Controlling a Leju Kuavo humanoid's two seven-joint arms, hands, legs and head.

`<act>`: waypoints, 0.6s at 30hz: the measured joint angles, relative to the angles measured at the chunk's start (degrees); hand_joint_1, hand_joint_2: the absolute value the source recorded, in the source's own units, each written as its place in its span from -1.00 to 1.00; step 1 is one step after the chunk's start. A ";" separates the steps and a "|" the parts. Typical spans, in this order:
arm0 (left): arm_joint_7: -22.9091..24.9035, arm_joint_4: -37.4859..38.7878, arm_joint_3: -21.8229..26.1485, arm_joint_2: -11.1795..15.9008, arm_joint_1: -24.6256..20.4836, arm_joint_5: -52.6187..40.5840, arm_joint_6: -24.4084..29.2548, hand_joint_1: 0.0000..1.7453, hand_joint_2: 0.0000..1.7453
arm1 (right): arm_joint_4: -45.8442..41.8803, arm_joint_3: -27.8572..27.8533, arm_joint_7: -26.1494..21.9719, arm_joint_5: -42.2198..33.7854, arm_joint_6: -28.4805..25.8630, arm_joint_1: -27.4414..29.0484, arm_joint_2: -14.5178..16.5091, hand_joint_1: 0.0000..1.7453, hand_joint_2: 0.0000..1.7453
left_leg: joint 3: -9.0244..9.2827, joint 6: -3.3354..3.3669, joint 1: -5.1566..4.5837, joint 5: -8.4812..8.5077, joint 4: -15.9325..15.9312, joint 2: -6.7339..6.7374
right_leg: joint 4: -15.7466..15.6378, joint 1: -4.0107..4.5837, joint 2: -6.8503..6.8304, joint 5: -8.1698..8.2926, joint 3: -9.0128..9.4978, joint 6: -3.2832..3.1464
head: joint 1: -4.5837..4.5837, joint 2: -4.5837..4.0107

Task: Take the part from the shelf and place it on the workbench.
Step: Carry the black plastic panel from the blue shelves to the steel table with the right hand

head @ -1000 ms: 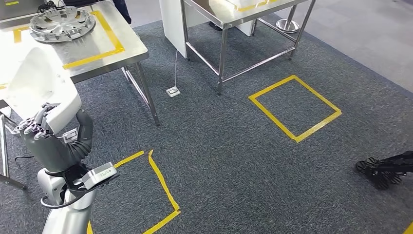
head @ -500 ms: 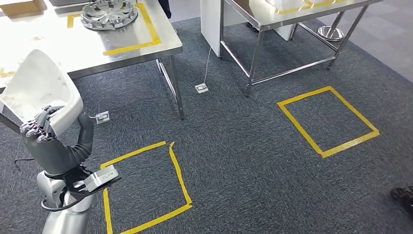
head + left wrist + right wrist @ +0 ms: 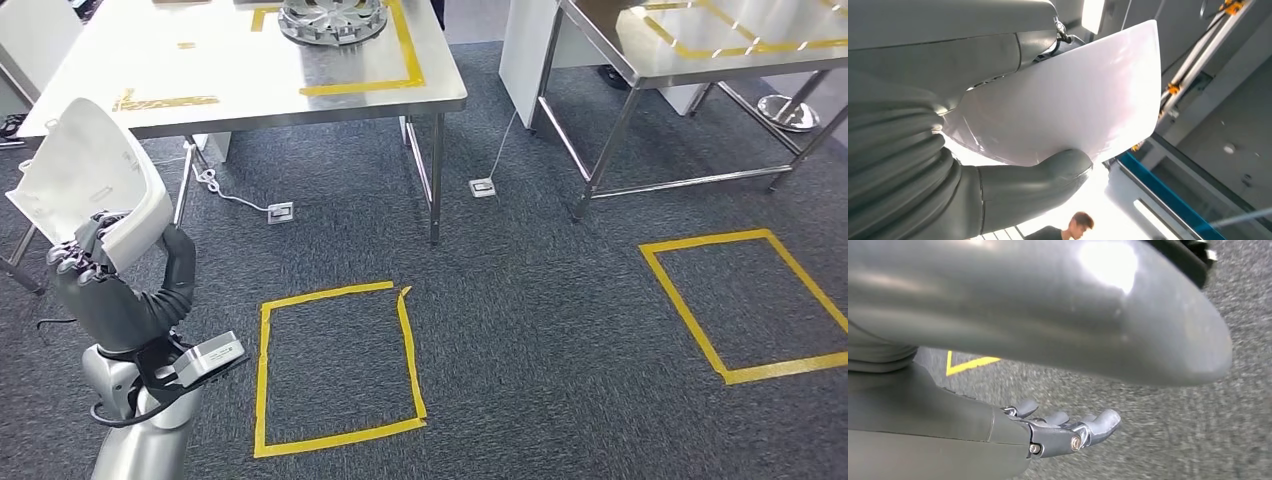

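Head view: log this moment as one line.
left hand holds white part | right hand empty, hanging | workbench ahead | part not placed

White part, yellow tape squares on speckled dark-grey carpet, steel-grey workbench.

The wheel cover on the table at twelve o'clock is cut off by the frame edge — so is the second table at one o'clock. Carpet behind the right hand is blurred.

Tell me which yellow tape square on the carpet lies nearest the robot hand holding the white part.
The complete square just beside the left robot hand; the other lies far right, cut off.
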 joint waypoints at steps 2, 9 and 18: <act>-0.01 -0.04 0.15 -0.10 0.07 -0.04 0.00 1.00 1.00 | 0.00 0.01 0.00 0.01 0.02 -0.10 -0.08 -1.00 -1.00 | -0.42 -0.92 0.28 0.37 -0.25 -1.40 | -1.37 0.20 0.55 0.08 0.53 -0.22 | 0.16 0.00; -0.03 -0.24 0.81 -0.03 0.47 -0.03 0.00 1.00 1.00 | 0.00 0.00 0.07 0.14 0.05 0.06 -0.02 -1.00 -1.00 | -6.97 -2.71 -0.09 -6.34 12.75 6.12 | -2.87 0.07 -5.65 0.71 1.26 -1.88 | -0.25 0.00; -0.02 -0.48 1.11 0.21 0.68 0.16 0.00 1.00 1.00 | 0.00 0.02 0.55 0.35 -0.32 -0.43 0.13 -1.00 -1.00 | 0.20 -0.55 -0.51 -0.96 0.49 10.31 | -1.34 0.87 -11.77 -0.66 1.46 -0.03 | 0.04 0.00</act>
